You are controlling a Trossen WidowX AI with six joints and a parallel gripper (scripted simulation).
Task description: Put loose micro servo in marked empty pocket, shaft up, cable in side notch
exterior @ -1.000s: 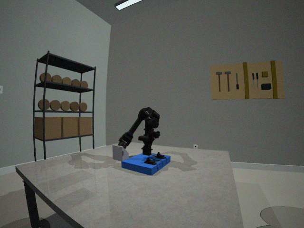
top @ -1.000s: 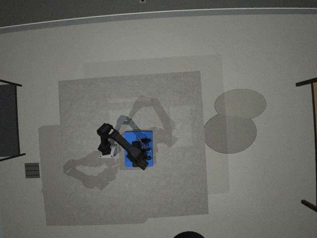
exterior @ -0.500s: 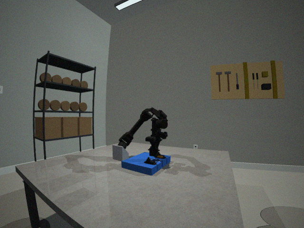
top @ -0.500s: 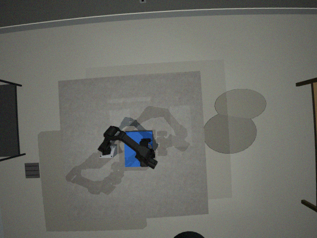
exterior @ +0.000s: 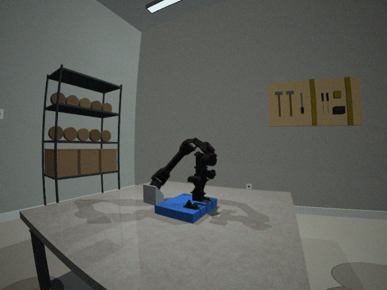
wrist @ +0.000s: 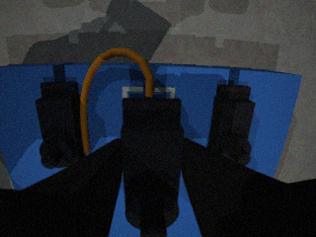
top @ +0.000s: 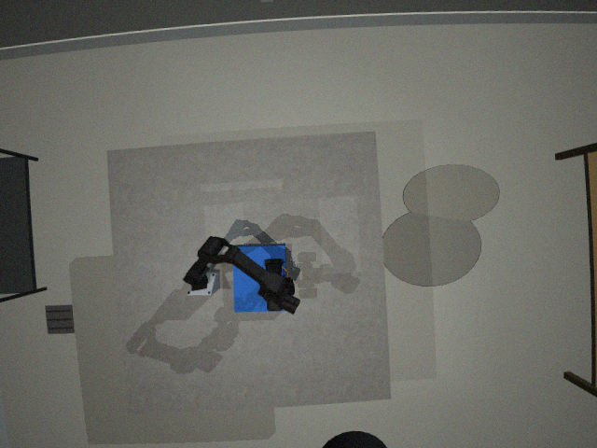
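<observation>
Gripper (wrist: 153, 178): two matte black fingers clamped on the loose micro servo (wrist: 152, 158), a dark, boxy block with rounded edges. The servo is carried above the deck (wrist: 276, 118), directly in front of the white-outlined rectangular pocket (wrist: 153, 91), which shows just beyond its upper end.

Cable (wrist: 99, 86): one, orange, smooth and thin, rising from the servo's upper end in a hoop-shaped arch and dropping on the left side.

Deck: one flat, bright blue slab with square edges, uniform matte surface. In the exterior view it (exterior: 175, 209) reads as a low rectangular block lying on the desk (exterior: 156, 249).

Mounted servos: two counted in the wrist view, one left (wrist: 59, 121) and one right (wrist: 232, 118) of the marked pocket, both dark, blocky and upright.

Desk: pale grey, stone-like mottled top with a slight sheen, on dark legs.

Arm: one, black, jointed, on a light grey wedge-shaped base (exterior: 152, 194) beside the deck.
</observation>
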